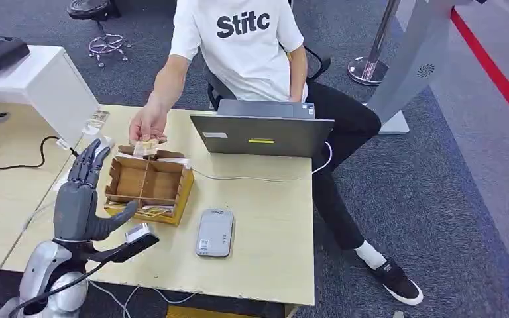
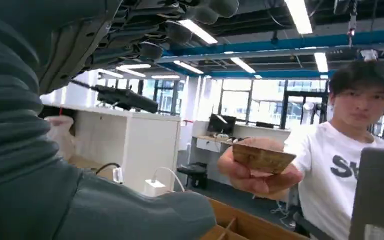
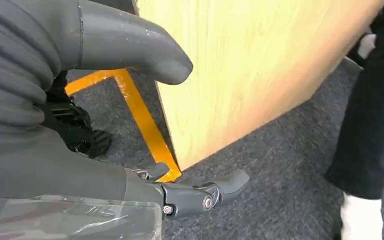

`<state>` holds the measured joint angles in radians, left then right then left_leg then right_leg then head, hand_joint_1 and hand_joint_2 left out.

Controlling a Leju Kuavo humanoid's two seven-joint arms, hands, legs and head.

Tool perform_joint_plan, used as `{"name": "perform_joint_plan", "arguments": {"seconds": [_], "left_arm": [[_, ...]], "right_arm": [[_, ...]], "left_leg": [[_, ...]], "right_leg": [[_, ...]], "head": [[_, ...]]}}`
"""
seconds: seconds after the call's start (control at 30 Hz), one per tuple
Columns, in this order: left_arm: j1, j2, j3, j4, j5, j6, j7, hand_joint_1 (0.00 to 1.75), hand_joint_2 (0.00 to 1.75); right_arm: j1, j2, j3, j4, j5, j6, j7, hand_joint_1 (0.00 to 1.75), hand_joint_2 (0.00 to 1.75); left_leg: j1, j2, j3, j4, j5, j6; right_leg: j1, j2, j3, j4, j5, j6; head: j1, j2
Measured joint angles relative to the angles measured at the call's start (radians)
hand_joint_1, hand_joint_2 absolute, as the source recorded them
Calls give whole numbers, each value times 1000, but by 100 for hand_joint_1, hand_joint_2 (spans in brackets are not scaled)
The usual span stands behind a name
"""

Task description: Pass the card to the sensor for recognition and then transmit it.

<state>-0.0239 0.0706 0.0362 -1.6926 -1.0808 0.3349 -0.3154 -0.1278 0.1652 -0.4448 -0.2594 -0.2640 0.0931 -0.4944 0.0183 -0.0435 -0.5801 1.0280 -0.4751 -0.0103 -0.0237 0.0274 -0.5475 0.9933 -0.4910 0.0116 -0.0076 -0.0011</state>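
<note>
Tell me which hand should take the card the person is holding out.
Left. The left hand is raised over the table, fingers spread, empty, just short of the card in the person's hand above the wooden box. The right hand hangs below the table edge, near the floor.

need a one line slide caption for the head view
Robot's open left hand moves beside the wooden box as a seated person's hand holds a card over it.
</note>
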Motion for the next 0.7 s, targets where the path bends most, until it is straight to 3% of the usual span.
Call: {"name": "perform_joint_plan", "arguments": {"seconds": [0.47,0.63,0.67,0.7], "left_arm": [[-228,176,-115,165,-354,-88,193,0,175],[-270,209,-138,198,-455,-106,251,0,175],[-274,211,-141,202,-461,-107,254,161,175],[-276,213,-144,206,-463,-107,256,175,175]], "right_arm": [[-26,26,6,0,66,2,38,0,175],[-29,32,7,0,79,14,53,0,175],[-29,33,7,0,79,17,54,0,175],[-29,33,7,0,79,19,54,0,175]], "left_leg": [[0,0,0,0,1,-1],[0,0,0,0,1,-1],[1,0,0,0,1,-1],[1,0,0,0,1,-1]], "right_leg": [[0,0,0,1,1,-2],[0,0,0,1,1,-2],[0,0,-1,1,1,-2],[0,0,0,1,1,-2]], "head": [[0,0],[0,0],[0,0],[0,0]]}}
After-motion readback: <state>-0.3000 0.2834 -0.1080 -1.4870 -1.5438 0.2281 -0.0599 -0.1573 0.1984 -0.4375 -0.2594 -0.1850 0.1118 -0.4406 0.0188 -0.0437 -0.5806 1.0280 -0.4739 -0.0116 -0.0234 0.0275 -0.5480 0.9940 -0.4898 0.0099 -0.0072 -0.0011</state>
